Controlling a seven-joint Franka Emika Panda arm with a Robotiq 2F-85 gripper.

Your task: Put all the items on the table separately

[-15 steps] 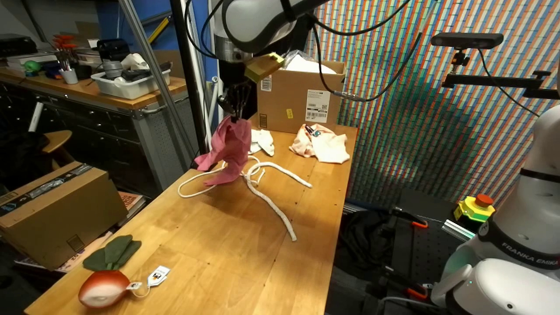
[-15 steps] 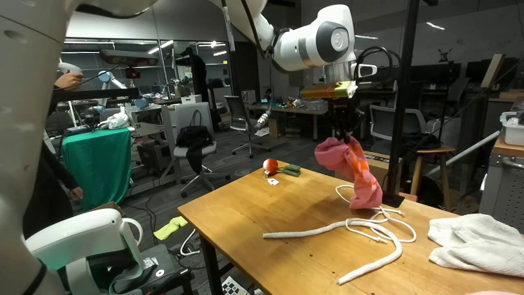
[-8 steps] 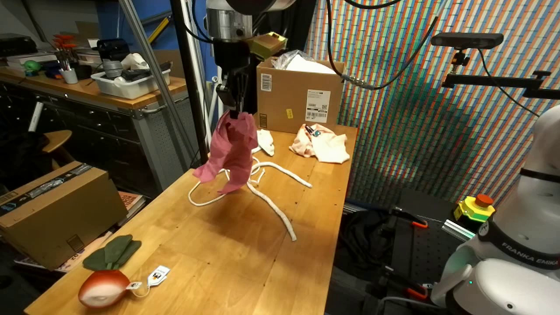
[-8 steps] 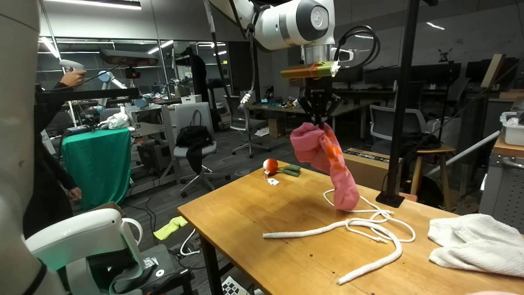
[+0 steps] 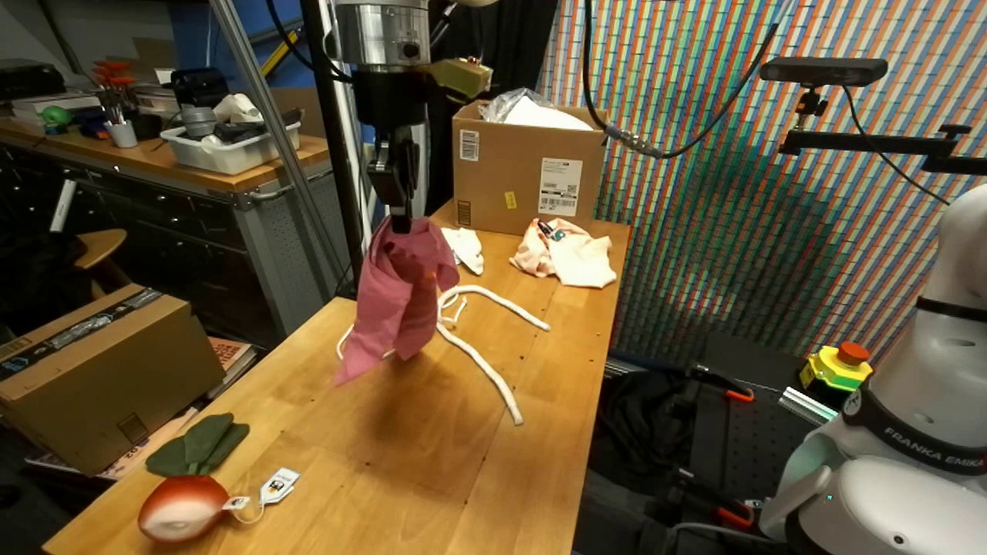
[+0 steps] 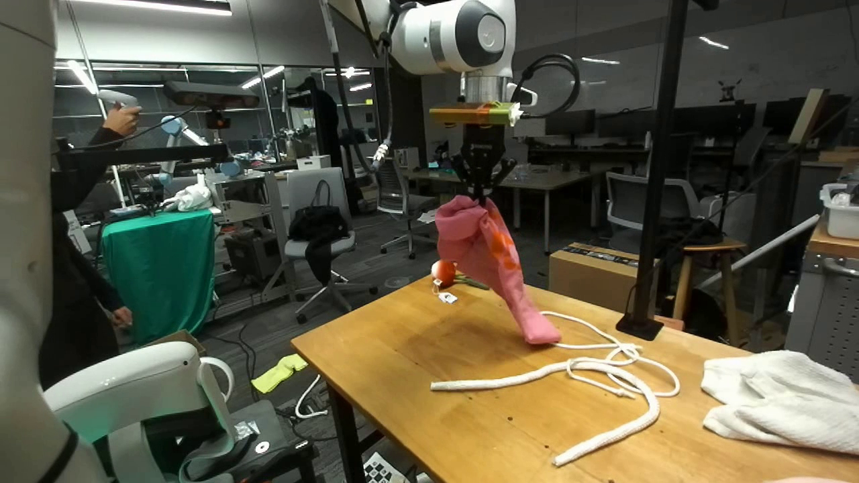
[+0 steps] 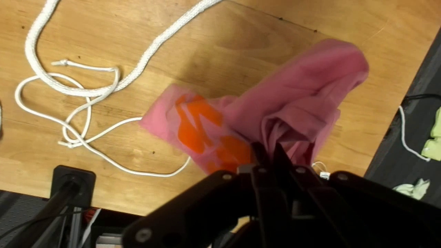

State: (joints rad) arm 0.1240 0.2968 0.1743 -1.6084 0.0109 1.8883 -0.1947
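Black gripper (image 6: 482, 200) pinching a pink cloth (image 6: 486, 258) above a wooden table (image 6: 396, 362).
Its jaws are drawn tightly together on the cloth, which hangs within the surface's edges, hiding part of a thin white cord (image 7: 162, 175) in the wrist view; a red-orange ball (image 5: 183, 510) lies by one corner.

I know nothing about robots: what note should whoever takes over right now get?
End effector: shut on the pink cloth, which hangs over the table; whether its lower end touches the thin white cord, I can't tell.
Things: the thin white cord and thick white rope cross on the table; the white cloth, peach cloth and red-orange ball with green leaves also lie there.
Done: those last three sit apart from one another.
Left: probably lay the pink cloth down on its own, then part the crossed pair.
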